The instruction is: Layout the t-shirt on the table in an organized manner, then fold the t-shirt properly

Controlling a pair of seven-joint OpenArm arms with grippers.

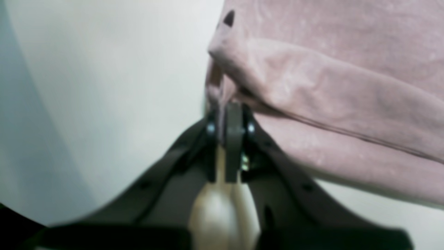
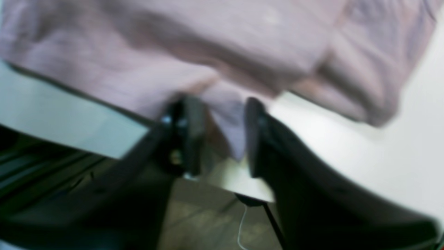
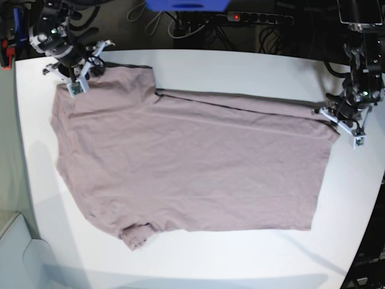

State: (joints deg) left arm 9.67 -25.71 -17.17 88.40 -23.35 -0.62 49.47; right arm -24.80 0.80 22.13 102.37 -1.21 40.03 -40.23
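Clearly, t-shirt (image 1: 333,97) edge within left pincer (image 1: 227,114), table (image 1: 104,86)

T-shirt (image 3: 192,168) spread flat on table (image 3: 240,265), covering most of it. Right gripper (image 3: 81,75) at shirt's far-left corner in base view; left gripper (image 3: 346,120) at far-right corner.

Two dark robot arms reach in from the top corners of the base view. The left gripper (image 3: 343,120) sits at the right edge of the frame, its jaws pressed together — pinching a fold of the t-shirt (image 3: 192,174). The right gripper (image 3: 78,75), at the upper left, has its jaws partly apart, with cloth between them.
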